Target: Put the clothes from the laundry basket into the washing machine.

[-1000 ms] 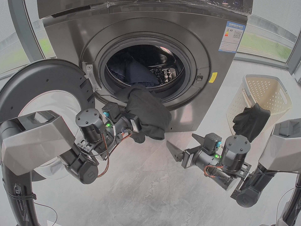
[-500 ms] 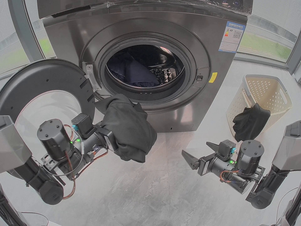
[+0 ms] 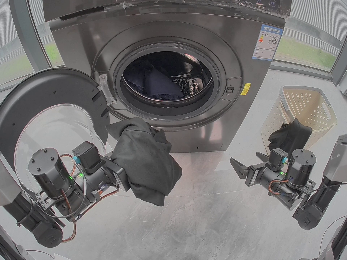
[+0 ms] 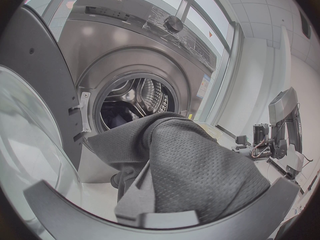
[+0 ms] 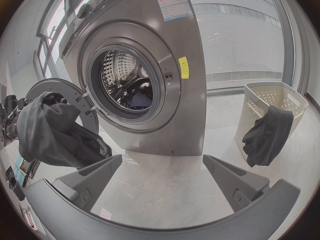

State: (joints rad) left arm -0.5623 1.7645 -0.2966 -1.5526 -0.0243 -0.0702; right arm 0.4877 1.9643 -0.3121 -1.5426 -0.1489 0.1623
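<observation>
Two containers: washer and basket, both on the floor; the basket stands to the washer's right.
Washer: door swung wide open to the left. The drum holds a navy garment.
Basket: cream, perforated. One black garment is draped over its front rim and hangs outside.
Left gripper: pinching a grey garment, held low beside the door, below the drum mouth and clear of the floor.
Right gripper: fingers spread, nothing between them, just in front of the basket.
Count: three garments seen, two grippers.
</observation>
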